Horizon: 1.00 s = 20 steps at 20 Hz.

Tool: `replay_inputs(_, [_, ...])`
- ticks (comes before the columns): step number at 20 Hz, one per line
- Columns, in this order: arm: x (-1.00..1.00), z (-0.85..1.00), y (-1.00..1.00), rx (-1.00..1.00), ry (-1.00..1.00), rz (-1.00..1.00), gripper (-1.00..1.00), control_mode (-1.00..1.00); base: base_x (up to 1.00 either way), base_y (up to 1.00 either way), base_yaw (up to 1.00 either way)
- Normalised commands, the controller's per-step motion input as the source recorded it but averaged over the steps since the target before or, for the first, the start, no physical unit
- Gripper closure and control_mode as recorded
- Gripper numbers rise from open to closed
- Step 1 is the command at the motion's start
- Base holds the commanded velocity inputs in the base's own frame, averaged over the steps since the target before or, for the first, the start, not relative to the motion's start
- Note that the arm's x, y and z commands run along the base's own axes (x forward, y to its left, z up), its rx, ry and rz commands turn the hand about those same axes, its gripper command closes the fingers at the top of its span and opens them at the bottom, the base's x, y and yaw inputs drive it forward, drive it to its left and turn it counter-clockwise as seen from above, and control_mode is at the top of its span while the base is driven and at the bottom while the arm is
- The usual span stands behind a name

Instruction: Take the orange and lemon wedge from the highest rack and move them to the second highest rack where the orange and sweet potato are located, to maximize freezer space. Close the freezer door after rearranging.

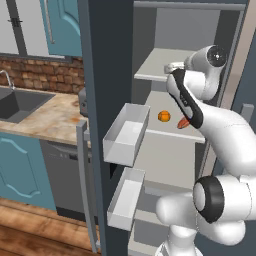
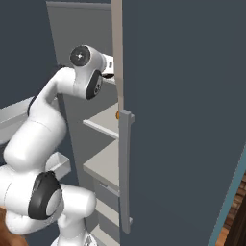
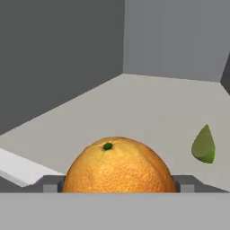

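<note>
While the arm reaches into the freezer at the highest rack, the orange is seen dead ahead in the hand view, held between the tool's closed jaws; carrying it to the second highest rack looks like the next step. Lemon wedge lies off to the side on the same shelf, apart from the orange. Left base view adds what hand view lacks: second highest rack below w/ another orange & sweet potato beside it, freezer door swung open
</note>
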Motion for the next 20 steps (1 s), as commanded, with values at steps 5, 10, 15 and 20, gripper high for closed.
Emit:
replay_inputs(5, [-0.97,0.0,0.31,0.0,0.0,0.0,1.0,-1.0,0.0,0.0,0.0])
replay_inputs(10, [-0.88,-0.03,0.2,0.0,0.0,0.0,1.0,-1.0,0.0,0.0,0.0])
replay_inputs(15, [-0.36,-0.37,0.01,0.0,0.04,0.0,1.0,-1.0,0.0,0.0,0.0])
replay_inputs(20, [0.0,-0.54,0.0,-0.1,0.02,0.0,1.0,-1.0,0.0,0.0,0.0])
